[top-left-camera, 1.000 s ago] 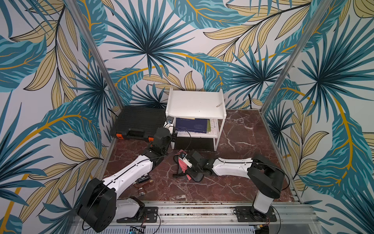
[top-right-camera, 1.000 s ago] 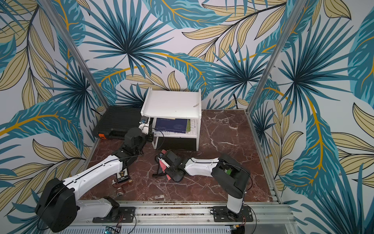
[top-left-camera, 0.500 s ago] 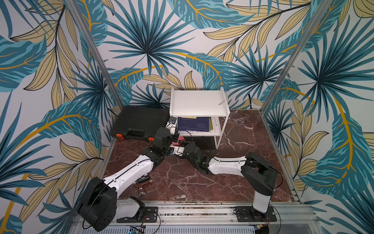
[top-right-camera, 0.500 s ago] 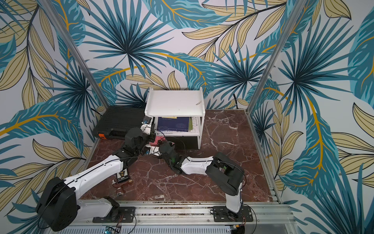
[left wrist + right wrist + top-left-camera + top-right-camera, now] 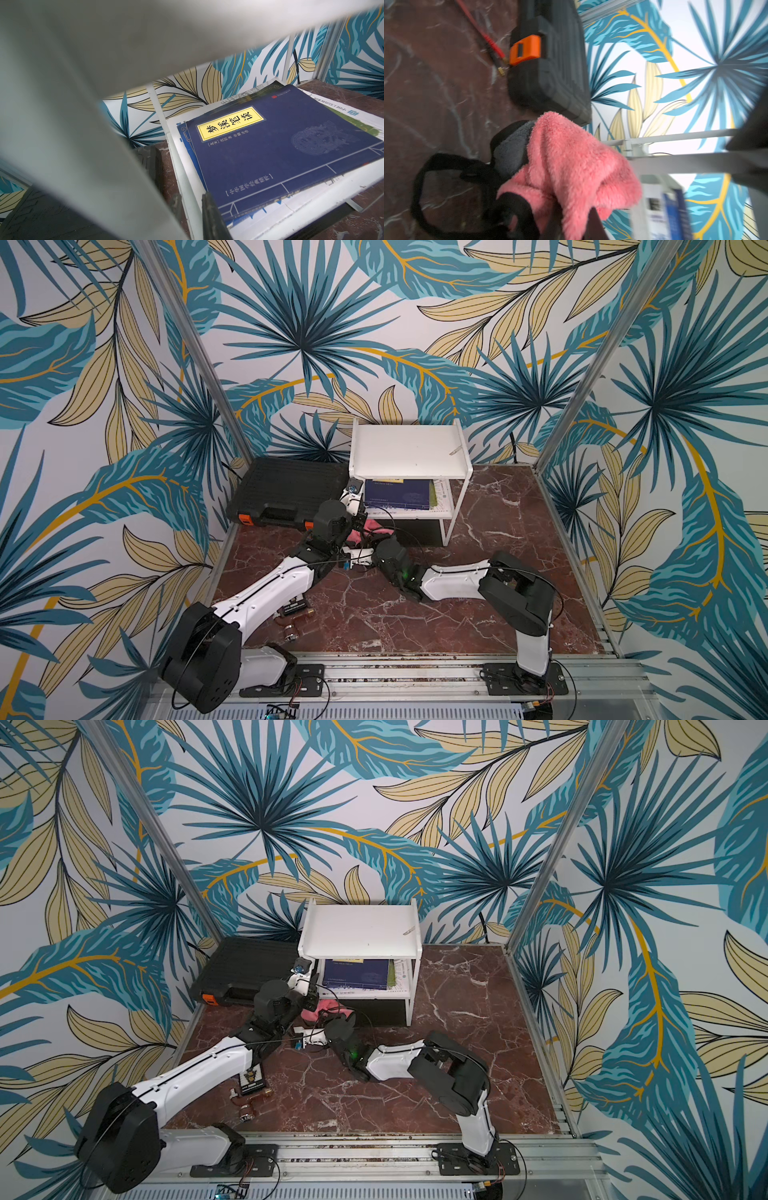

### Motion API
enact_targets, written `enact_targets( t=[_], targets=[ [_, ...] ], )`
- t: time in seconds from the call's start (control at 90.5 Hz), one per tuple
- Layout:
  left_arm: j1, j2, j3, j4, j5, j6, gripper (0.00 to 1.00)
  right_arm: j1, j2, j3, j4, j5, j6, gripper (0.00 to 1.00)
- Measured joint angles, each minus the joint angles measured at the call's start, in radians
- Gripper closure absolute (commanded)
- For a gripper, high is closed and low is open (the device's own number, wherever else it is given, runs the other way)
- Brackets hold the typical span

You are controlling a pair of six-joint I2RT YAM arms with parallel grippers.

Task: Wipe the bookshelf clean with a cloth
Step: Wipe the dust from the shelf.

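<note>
Right gripper (image 5: 556,218) jaws clamp the cloth (image 5: 571,162). Left gripper (image 5: 193,209) jaws pinch the lower-board edge of the bookshelf (image 5: 409,448).

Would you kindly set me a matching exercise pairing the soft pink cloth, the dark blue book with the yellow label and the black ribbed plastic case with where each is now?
Things
1. soft pink fabric cloth
2. dark blue book with a yellow title label
3. black ribbed plastic case with orange latches

Places
A. flat on the red-brown marble tabletop, beside the small white two-tier bookshelf
B. bunched in the shut right gripper
C. lying on the bookshelf's lower board

Pairs: 1-B, 2-C, 3-A
</note>
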Motion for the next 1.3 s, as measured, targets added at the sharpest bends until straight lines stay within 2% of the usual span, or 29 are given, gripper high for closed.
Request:
enact_targets(
  t=[0.11,0.21,0.486,0.607,0.718,0.773,0.884,1.016,1.082,1.215,1.303],
  targets=[
    [0.001,0.009,0.000,0.011,0.019,0.006,1.00,-0.005,0.054,-0.048,0.061,0.044,-0.061,1.00],
    [0.001,0.013,0.001,0.018,0.032,0.013,1.00,-0.043,0.108,-0.109,0.001,0.063,-0.079,1.00],
    [0.016,0.022,0.002,0.029,0.080,0.029,1.00,-0.259,0.036,-0.188,-0.134,0.127,-0.075,1.00],
    [0.023,0.026,0.006,0.032,0.103,0.030,1.00,-0.220,0.058,-0.089,-0.252,0.113,-0.048,1.00],
    [0.026,0.032,0.005,0.050,0.115,0.011,1.00,-0.148,0.143,0.043,-0.265,0.109,-0.070,1.00],
    [0.026,0.035,0.005,0.054,0.117,0.002,1.00,-0.143,0.151,0.046,-0.256,0.109,-0.090,1.00],
    [0.028,0.043,0.005,0.068,0.119,-0.015,1.00,-0.227,0.092,-0.052,-0.251,0.113,-0.100,1.00],
    [0.028,0.048,0.005,0.082,0.119,-0.031,1.00,-0.328,0.008,-0.096,-0.370,0.135,-0.061,1.00],
    [0.028,0.047,-0.002,0.093,0.108,-0.044,1.00,-0.289,0.021,-0.043,-0.433,0.119,-0.035,1.00],
    [0.026,0.045,-0.024,0.130,0.086,-0.066,1.00,-0.126,0.124,0.130,-0.455,0.069,-0.007,1.00],
    [0.026,0.045,-0.032,0.146,0.083,-0.078,1.00,-0.085,0.129,0.116,-0.428,0.071,-0.004,1.00]
  ],
)
